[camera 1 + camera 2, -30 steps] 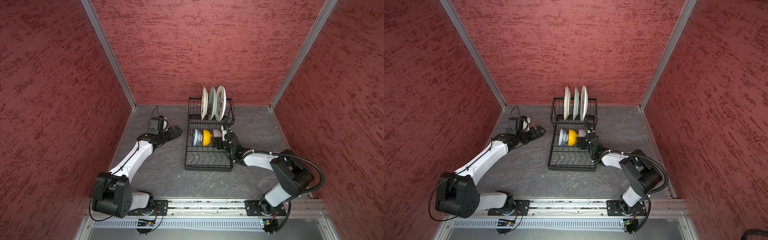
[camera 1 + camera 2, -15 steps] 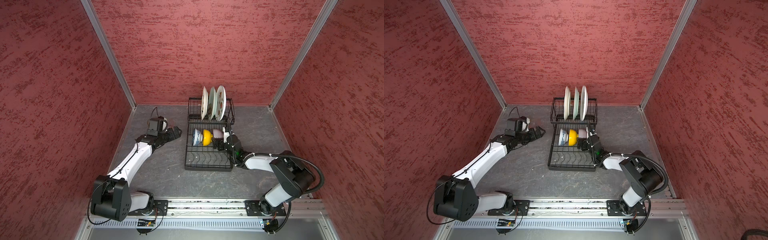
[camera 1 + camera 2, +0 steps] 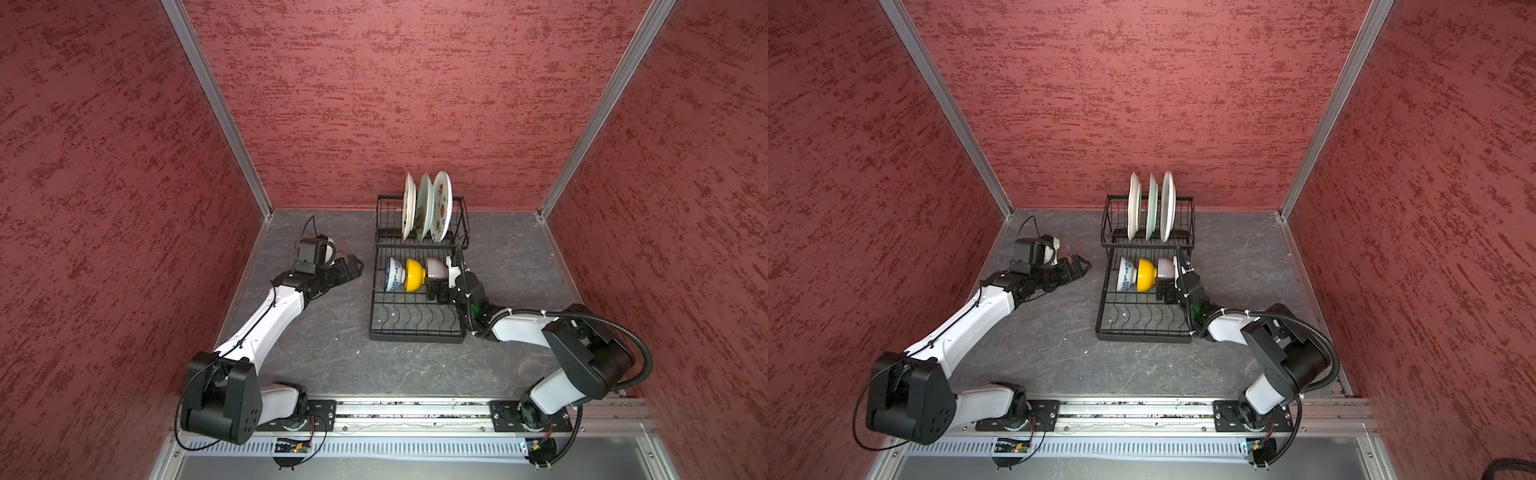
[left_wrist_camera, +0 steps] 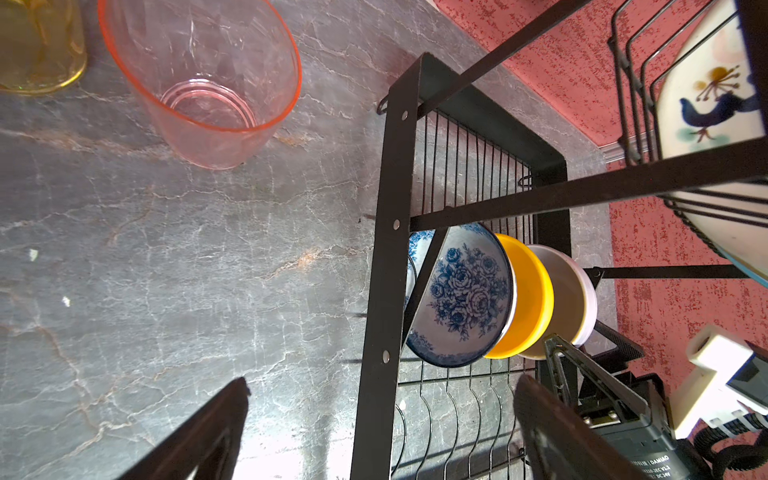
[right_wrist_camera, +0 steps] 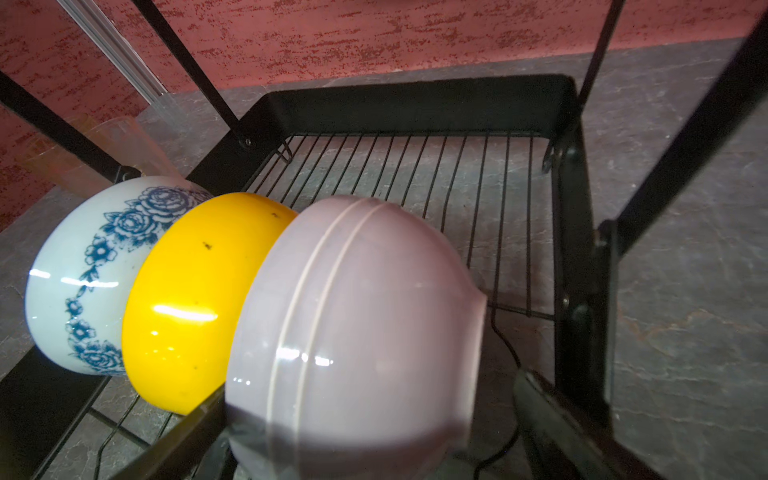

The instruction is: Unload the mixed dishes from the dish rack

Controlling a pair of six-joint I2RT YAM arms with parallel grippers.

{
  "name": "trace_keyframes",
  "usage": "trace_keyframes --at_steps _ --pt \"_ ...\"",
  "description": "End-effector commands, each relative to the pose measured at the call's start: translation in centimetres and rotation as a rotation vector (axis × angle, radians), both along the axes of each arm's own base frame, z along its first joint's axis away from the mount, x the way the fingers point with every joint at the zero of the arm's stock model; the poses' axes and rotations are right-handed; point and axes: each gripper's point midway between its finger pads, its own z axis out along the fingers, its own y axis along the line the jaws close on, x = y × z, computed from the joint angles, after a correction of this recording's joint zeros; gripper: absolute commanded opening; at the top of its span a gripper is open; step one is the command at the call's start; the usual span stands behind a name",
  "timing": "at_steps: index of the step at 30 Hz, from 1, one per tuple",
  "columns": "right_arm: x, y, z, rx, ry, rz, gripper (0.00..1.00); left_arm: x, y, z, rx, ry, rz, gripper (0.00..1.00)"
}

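1. Left tool [image 3: 354, 265]: open. In the left wrist view my two fingers [image 4: 199, 432] stand wide apart with nothing held between them. The tool hovers low over the grey worktop [image 3: 415, 374], just left of the dish rack [image 3: 415, 337] and apart from it.

2. Right tool [image 3: 1165, 293]: open. It sits inside the flat front tier, at the right end of the bowl row. In the right wrist view the pale pink bowl [image 5: 357, 324] lies between my spread fingers. I cannot tell whether either finger touches it.

3. Bowls: three stand on edge in a row at the back of the front tier, each leaning into the next. From left to right in both top views they are the blue-white bowl [image 3: 394, 274], the yellow bowl [image 3: 414, 275] and the pale pink bowl. Their openings face left and their bases face right.

4. Plates: three white patterned plates [image 3: 424, 208] stand on edge, side by side, in the raised back tier.

5. Glasses: the pinkish glass [image 4: 208, 83] stands on the worktop left of the rack. The amber glass [image 4: 39, 45] is just beside it, cut off by the frame edge.
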Motion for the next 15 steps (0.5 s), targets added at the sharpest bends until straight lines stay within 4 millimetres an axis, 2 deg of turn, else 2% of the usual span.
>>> trace_keyframes --at_steps 1,7,15 --pt "-0.3 -0.8 -2.8 -0.091 0.079 0.005 0.97 -0.4 -0.2 0.3 -0.004 -0.016 -0.015 1.0" --pt "0.1 0.0 -2.1 -0.064 0.049 0.03 0.94 -0.5 -0.5 0.0 -0.014 -0.014 -0.023 1.0" --pt "0.5 0.4 -2.2 -0.083 0.039 0.053 0.81 -0.4 -0.7 -0.1 -0.023 -0.011 -0.034 1.0"
